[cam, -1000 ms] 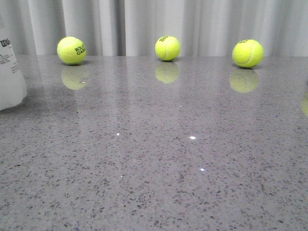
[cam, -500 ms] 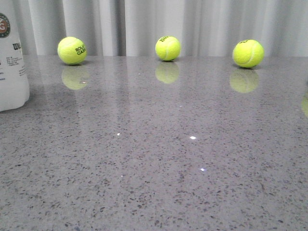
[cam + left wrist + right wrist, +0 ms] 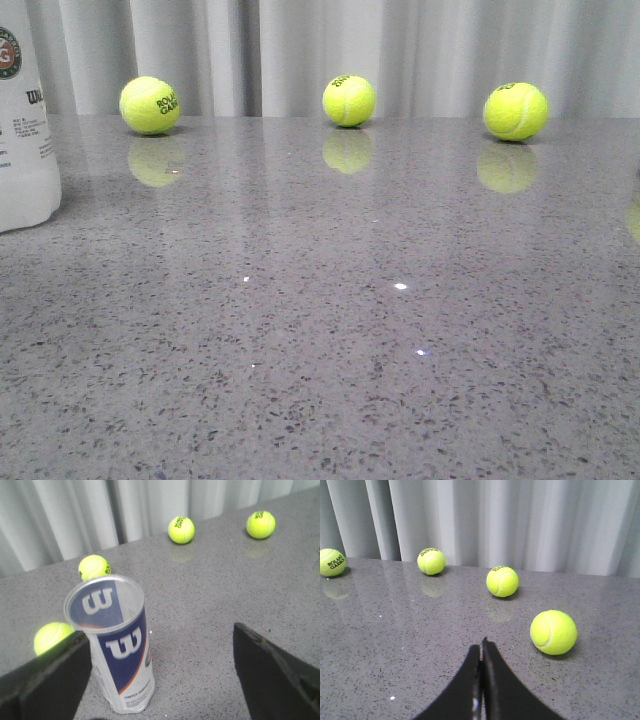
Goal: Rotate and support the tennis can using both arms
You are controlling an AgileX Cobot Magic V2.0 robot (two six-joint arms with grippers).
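The can (image 3: 22, 115) stands upright on the grey counter (image 3: 330, 330) at the far left edge of the front view, cut off by the frame, its round badge at the upper left corner. Three balls sit along the top of that view before the curtain (image 3: 400, 50): one at upper left (image 3: 150, 105), one at centre (image 3: 349, 100), one at upper right (image 3: 515, 111).

In the left wrist view the can (image 3: 116, 645) stands with its lid on, navy panel with white "W" facing the camera. The left hand (image 3: 162, 675) is spread wide; one finger (image 3: 47, 685) lies just beside the can at lower left, the other (image 3: 275, 680) well apart at lower right. Whether the near finger touches the can cannot be told.

The right hand (image 3: 481, 680) is closed, its fingertips pressed together over bare counter, holding nothing.
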